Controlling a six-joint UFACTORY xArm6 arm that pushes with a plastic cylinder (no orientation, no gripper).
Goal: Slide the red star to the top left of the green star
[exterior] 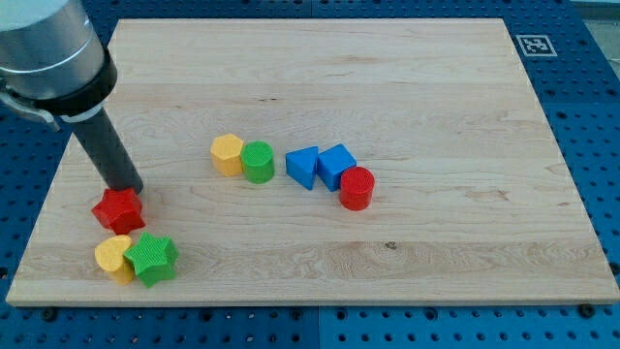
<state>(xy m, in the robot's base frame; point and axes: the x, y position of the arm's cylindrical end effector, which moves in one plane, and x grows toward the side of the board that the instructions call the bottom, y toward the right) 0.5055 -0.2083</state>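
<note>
**Inspector:** Where does the arm stand?

**Assistant:** Its grey housing is cut off by the view's top left corner. The dark rod (109, 153) slants down from it, and my tip (134, 190) meets the board right at the upper right edge of the red star (118, 208). Whether it presses on the block or merely sits beside it cannot be told. There is no pincer on this arm, so no released or clenched state can be reported.

**Inspector:** And the red star relative to its target?

**Assistant:** It lies near the board's left edge, just above and to the left of the green star (152, 258). A yellow block (114, 257) sits between them on the lower left, touching the green star; the green star covers part of it, so its shape is hard to make out. The red star appears very close to the yellow block; contact is unclear.

**Inspector:** Other items?

**Assistant:** Mid-board, well apart from the tip: a yellow hexagonal block (227, 154) touching a green cylinder (258, 162); then two blue blocks (302, 167) (336, 165) side by side, shapes uncertain; a red cylinder (356, 188) against the right one. The wooden board (436, 107) lies on a blue pegboard (581, 116), with a printed marker (535, 45) at the top right.
</note>
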